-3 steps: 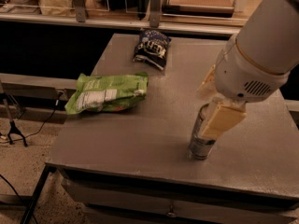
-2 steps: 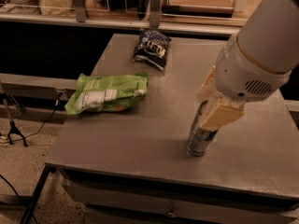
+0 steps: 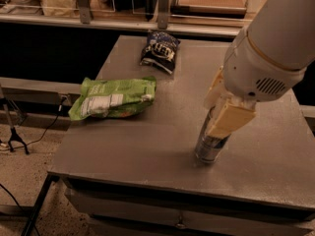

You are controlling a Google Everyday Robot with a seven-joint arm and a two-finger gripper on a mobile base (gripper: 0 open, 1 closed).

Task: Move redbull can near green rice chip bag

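Gripper [image 3: 213, 119] over the right front of the grey metal bench [image 3: 147, 146], jaws clamped on the slim silver-and-blue redbull can [image 3: 210, 147]

The can sits between the cream jaws, one at its near side, one behind; its top is hidden by them, its lower body shows, leaning slightly; the large light green rice chip bag [image 3: 114, 98] lies flat well apart to the left; a small dark blue snack bag [image 3: 160, 50] lies at the far edge.

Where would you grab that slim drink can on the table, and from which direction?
Around its upper body, coming down from above: the redbull can stands nearly upright on the table, slim and round, so two fingers fit on either side. The gripper is closed on it that way.
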